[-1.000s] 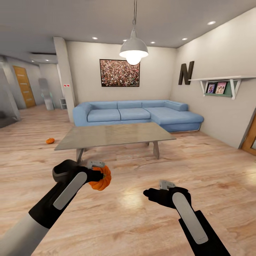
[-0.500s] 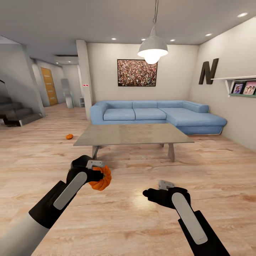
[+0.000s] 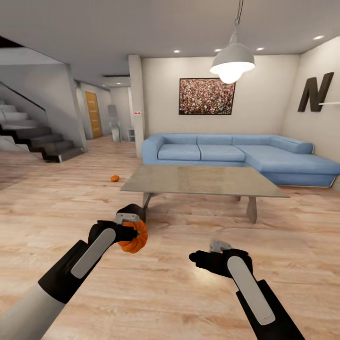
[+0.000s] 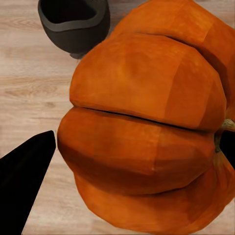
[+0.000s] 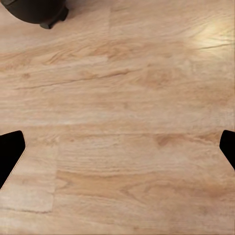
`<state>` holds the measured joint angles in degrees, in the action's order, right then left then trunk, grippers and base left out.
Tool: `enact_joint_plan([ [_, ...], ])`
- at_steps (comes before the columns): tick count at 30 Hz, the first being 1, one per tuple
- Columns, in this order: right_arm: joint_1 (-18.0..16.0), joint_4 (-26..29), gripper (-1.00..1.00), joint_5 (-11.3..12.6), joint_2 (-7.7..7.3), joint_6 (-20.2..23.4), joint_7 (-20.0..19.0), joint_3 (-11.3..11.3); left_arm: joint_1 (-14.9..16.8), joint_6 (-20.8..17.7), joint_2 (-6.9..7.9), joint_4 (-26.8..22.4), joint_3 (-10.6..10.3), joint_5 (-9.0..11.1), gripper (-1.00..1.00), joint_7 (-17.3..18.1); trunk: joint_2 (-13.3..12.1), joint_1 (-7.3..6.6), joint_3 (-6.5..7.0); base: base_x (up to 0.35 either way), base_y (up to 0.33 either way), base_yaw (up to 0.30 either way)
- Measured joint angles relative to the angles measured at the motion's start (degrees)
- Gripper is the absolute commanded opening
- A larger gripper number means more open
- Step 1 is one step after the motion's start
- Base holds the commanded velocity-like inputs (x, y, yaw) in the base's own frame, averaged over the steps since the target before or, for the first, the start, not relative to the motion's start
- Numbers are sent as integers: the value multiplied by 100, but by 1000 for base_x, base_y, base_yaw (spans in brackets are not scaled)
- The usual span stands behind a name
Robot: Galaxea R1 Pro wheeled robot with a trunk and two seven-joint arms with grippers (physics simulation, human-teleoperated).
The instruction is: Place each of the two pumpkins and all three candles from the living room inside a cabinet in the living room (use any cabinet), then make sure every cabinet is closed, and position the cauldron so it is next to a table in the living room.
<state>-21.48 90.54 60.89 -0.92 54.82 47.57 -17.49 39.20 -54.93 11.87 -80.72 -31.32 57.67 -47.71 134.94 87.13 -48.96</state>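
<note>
My left gripper [image 3: 129, 232] is shut on an orange ribbed pumpkin [image 3: 136, 241], held above the wooden floor; up close the pumpkin [image 4: 147, 122] bulges past a black fingertip [image 4: 24, 188]. A second small pumpkin [image 3: 114, 178] lies on the floor to the left of the table [image 3: 203, 180]. The dark cauldron [image 3: 136, 211] stands on the floor just behind my left hand, by the table's near left leg, and appears as the cauldron [image 4: 73, 22] and the cauldron [image 5: 36, 10] in the wrist views. My right gripper [image 3: 198, 258] hangs open over bare floor, right gripper [image 5: 117, 152]. The candles and the cabinet are out of view.
A blue corner sofa [image 3: 236, 153] stands behind the table against the back wall. A pendant lamp [image 3: 232, 61] hangs above the table. Stairs [image 3: 33, 139] rise at the far left, and a pillar [image 3: 137, 104] marks a hallway. Open wooden floor lies in front of and to the left of me.
The whole view has swung to the left, so the table and sofa sit further right and the stairs have come in. Both arms keep their pose, with the pumpkin still held.
</note>
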Motion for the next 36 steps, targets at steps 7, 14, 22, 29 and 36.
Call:
enact_joint_plan([
  [7,0,0,100,0,2,0,-2,-6,0,-6,3,0,5,3,-100,0,0,0,-1,282,137,289],
  [14,0,8,100,-21,66,6,-1,-83,1,-22,3,7,28,21,-100,0,0,0,-6,268,182,289],
  [22,-17,10,100,-46,138,31,8,-247,2,-31,10,18,57,51,-100,2,0,1,-16,180,279,284],
  [29,-114,8,100,-46,148,44,3,-334,2,-36,11,20,68,58,-100,6,0,2,-22,93,313,69],
  [36,-122,2,100,-49,144,46,20,-348,1,-17,12,39,69,50,-100,1,0,0,-23,172,263,21],
])
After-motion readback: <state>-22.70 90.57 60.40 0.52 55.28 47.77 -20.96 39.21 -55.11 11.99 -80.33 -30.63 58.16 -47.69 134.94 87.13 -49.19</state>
